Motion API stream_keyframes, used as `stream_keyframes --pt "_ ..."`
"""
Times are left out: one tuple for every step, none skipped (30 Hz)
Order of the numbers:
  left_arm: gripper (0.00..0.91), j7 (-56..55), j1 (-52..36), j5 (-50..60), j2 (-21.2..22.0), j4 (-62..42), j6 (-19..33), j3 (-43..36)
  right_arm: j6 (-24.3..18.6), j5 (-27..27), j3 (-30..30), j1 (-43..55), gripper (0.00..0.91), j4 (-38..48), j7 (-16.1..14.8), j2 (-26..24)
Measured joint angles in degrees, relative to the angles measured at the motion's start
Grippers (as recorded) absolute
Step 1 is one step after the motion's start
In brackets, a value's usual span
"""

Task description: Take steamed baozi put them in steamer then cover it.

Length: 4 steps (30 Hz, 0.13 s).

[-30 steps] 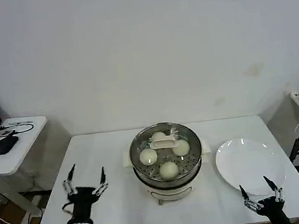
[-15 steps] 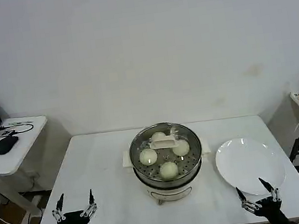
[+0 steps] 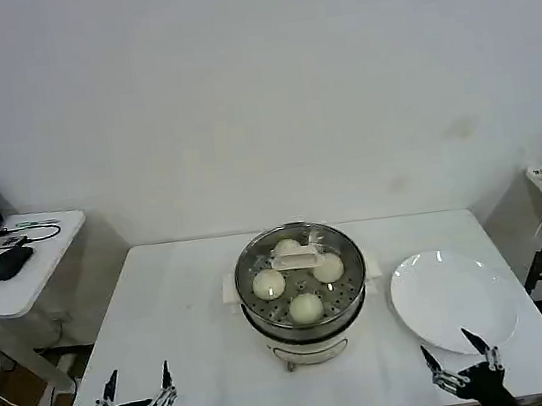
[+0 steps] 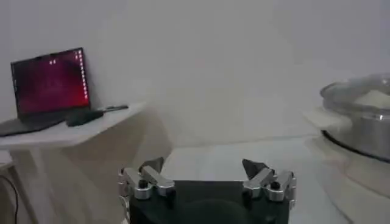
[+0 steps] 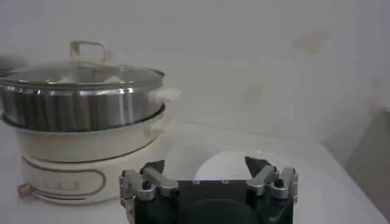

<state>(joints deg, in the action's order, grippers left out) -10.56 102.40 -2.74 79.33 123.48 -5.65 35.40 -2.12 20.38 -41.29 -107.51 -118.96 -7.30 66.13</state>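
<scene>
Steamer (image 3: 304,304): sits mid-table, a touch nearer the front edge, steel pot on its white base, cream side handles out to either side.
Cover (image 3: 299,265): on the pot, glass lid seated flat on the rim, cream handle (image 5: 87,50) standing at centre.
Baozi (image 3: 268,284): four of them under the glass, lying on the perforated tray in a rough ring around the handle.
Plate (image 3: 454,300): bare and white, toward the table's right edge, just beside the steamer but not touching it.
Left gripper (image 3: 136,391): raised above the table's front-left corner, fingers spread wide with nothing between them, well apart from the steamer.
Right gripper (image 3: 461,360): raised above the front edge by the right corner, just in front of the plate, fingers splayed apart, carrying nothing.
Table (image 3: 185,306): white top.
</scene>
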Motion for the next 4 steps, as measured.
stream_keyframes --pt "0.907 0.2 0.1 0.1 -0.1 -0.1 -0.1 0.0 0.1 0.1 0.1 0.0 0.907 0.0 0.1 -0.1" --pt "0.907 0.3 0.2 0.2 -0.2 -0.2 -0.2 0.1 0.3 0.1 0.2 0.0 0.907 0.0 0.1 -0.2" --pt "0.907 0.5 0.3 0.3 -0.3 -0.3 -0.3 0.1 0.4 0.1 0.3 0.0 0.907 -0.1 0.1 -0.3" --pt "0.907 0.6 0.4 0.4 -0.3 -0.3 -0.4 0.1 0.6 0.1 0.4 0.0 0.907 -0.1 0.2 -0.4"
